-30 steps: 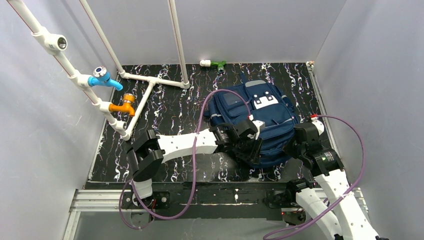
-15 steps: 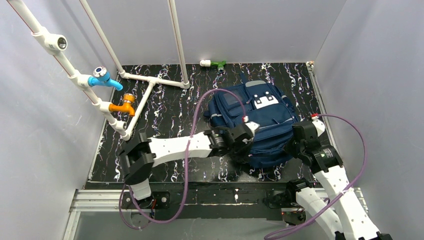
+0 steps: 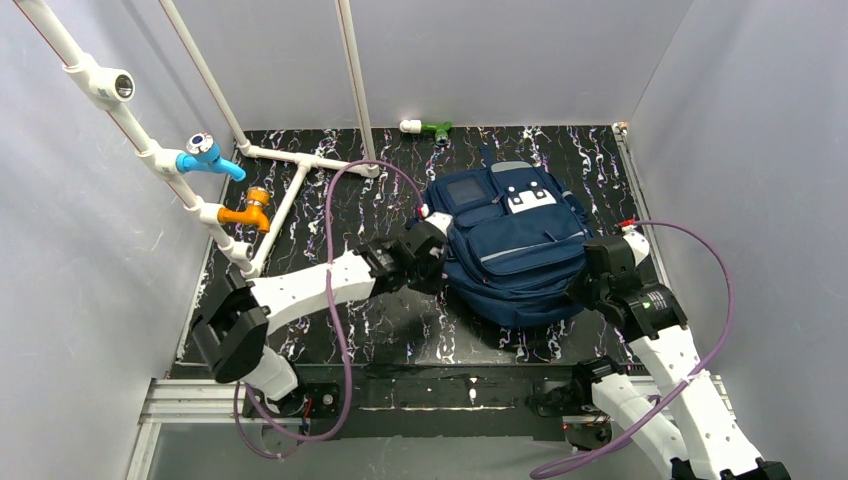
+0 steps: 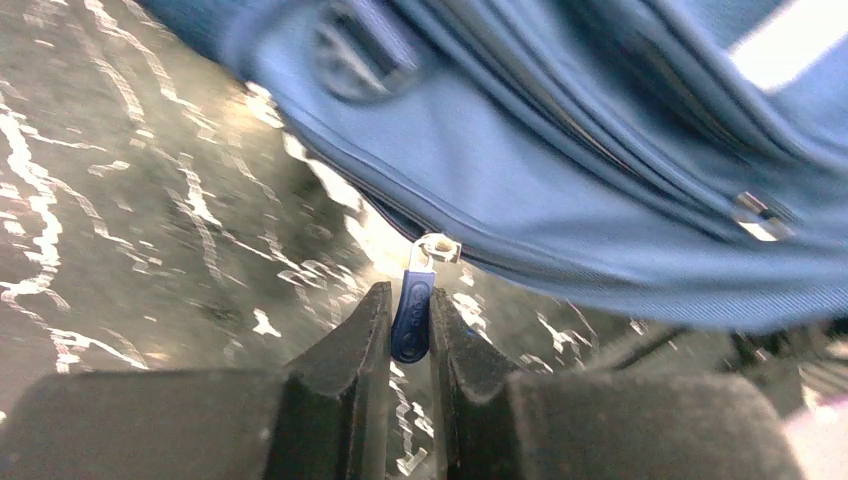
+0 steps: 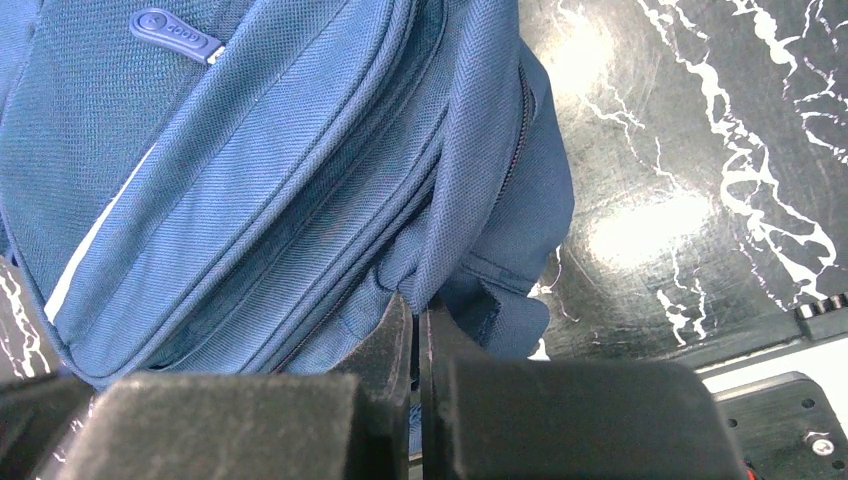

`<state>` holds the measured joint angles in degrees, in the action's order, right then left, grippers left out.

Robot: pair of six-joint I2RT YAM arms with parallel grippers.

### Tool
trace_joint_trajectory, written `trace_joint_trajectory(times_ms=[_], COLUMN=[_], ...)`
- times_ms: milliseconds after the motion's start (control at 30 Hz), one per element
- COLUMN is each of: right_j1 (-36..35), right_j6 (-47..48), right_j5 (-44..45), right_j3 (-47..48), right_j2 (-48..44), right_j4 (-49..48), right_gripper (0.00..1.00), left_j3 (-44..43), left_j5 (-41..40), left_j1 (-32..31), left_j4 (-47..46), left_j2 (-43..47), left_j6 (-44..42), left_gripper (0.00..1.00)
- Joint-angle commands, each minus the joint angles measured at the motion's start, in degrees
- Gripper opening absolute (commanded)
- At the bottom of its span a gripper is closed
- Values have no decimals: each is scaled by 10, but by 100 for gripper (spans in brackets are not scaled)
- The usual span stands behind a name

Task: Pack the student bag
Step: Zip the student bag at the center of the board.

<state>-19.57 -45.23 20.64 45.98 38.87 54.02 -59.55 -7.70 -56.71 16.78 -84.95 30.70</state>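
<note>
Pinching zipper pull (image 4: 412,318), left hand (image 4: 409,298) shifted leftward along student bag (image 3: 515,245).

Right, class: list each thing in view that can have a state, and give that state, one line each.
student bag: lying front up, gripped at both sides.
zip pull: at the bag's edge, pinched.
left gripper: shut on the zip pull.
right gripper: shut on a fold of the bag's fabric.
blue tap: open or shut cannot be told.
orange tap: likewise cannot be told.
</note>
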Motion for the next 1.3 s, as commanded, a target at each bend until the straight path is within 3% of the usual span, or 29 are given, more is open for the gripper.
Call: trace_joint_trajectory(times_ms=[0, 167, 233, 367, 400, 500, 567, 700, 867, 1067, 1267], right_j1=[11, 11, 11, 11, 11, 11, 11, 11, 11, 11, 11], right_j6=[36, 35, 47, 109, 113, 102, 96, 79, -17, -90, -144], right_j5=[120, 111, 95, -16, -48, -102, -121, -167, -202, -125, -113], right_j3=[56, 60, 63, 53, 49, 57, 66, 56, 10, -21, -62], right_j2=[-5, -4, -1, 25, 35, 77, 93, 70, 7, -56, -65], right_j4=[-33, -41, -52, -92, -94, -37, 10, 49, 100, 170, 144], right_gripper=[1, 1, 1, 1, 10, 72, 86, 98, 96, 84, 70], left_j3=[-51, -99, -109, -97, -91, -84, -83, -78, -69, -64, -68], left_j5=[-73, -115, -97, -15, 6, 84, 116, 130, 130, 135, 140], left_j1=[80, 112, 118, 119, 119, 118, 116, 116, 116, 115, 116], left_j4=[79, 108, 111, 91, 83, 59, 52, 42, 32, 28, 27], left_j2=[-42, -98, -113, -103, -96, -81, -77, -80, -80, -83, -82], left_j6=[-59, -64, -65, -69, -67, -54, -37, -24, -21, -16, -12], left_gripper=[0, 0, 0, 0, 0, 0, 0, 0, 0, 0, 0])
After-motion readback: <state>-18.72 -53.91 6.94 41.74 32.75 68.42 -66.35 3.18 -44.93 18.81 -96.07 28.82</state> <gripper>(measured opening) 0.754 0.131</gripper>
